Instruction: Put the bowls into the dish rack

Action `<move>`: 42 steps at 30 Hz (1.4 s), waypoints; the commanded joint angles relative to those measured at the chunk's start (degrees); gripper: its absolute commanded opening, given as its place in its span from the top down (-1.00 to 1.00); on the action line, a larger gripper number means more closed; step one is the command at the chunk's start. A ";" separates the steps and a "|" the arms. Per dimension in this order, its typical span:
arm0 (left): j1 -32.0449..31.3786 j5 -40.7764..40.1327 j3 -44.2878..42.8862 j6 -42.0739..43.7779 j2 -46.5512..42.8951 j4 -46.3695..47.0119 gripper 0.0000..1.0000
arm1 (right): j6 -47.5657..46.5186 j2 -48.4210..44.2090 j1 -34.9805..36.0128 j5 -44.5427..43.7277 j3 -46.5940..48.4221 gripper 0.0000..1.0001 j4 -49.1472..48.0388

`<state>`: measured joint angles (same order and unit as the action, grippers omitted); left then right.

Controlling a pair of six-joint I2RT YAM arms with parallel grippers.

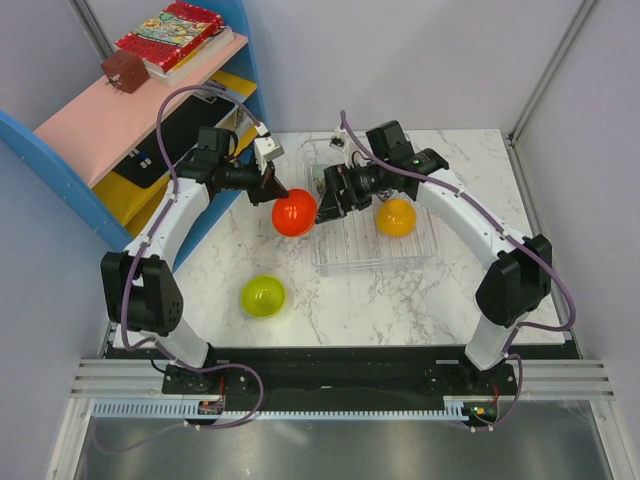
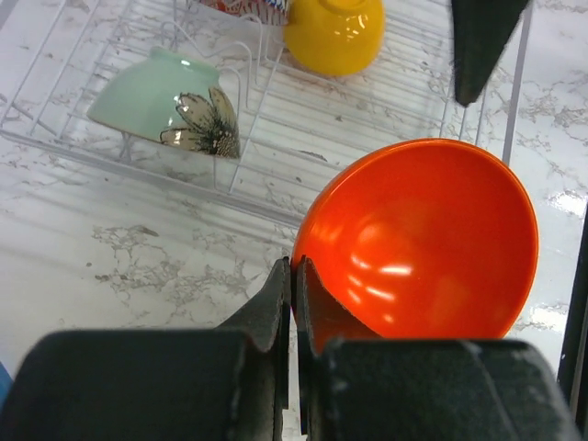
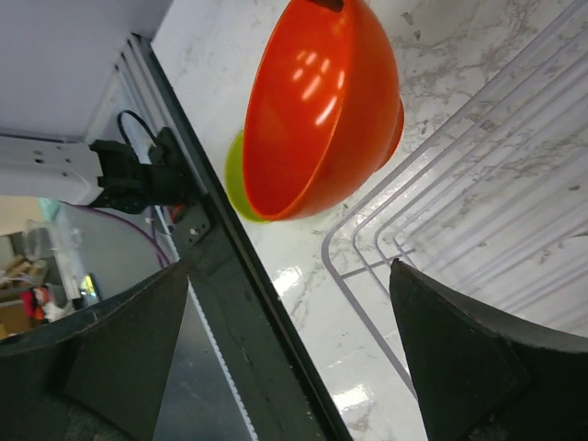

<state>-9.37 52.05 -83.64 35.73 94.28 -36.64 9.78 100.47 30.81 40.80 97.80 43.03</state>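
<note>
I had the left gripper (image 2: 294, 276) clamped on the red-orange bowl's (image 1: 294, 212) rim, the right gripper (image 3: 294, 349) gaping beside it. The orange-yellow bowl (image 1: 396, 217) and the pale green bowl (image 2: 170, 108) sat in the dish rack (image 1: 345, 255); the yellow-green bowl (image 1: 263, 295) waited at seven o'clock.

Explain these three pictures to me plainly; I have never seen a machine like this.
Two robot arms stand at a marble table. One picture looks down from above; the other two come from cameras on each wrist. The left tool is shut on the rim of a glossy red-orange round bowl, held beside a clear plastic dish rack. The right tool is open, empty, facing that bowl. An orange-yellow bowl and a pale green flower-patterned bowl sit in the rack; a yellow-green bowl waits on the table.
</note>
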 commanded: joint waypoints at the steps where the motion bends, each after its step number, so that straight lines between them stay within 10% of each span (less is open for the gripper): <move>1: -2.58 -1.08 1.54 -6.19 -6.30 7.81 0.96 | 5.86 0.96 -3.29 12.54 -1.73 -0.95 -6.90; 42: -6.89 -0.99 6.38 -9.71 -12.45 12.38 0.96 | 10.35 7.38 -5.05 26.44 -2.97 -0.74 -13.85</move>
<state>-15.79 50.43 -77.28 27.70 85.06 -26.98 20.32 107.09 26.00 63.79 93.03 31.20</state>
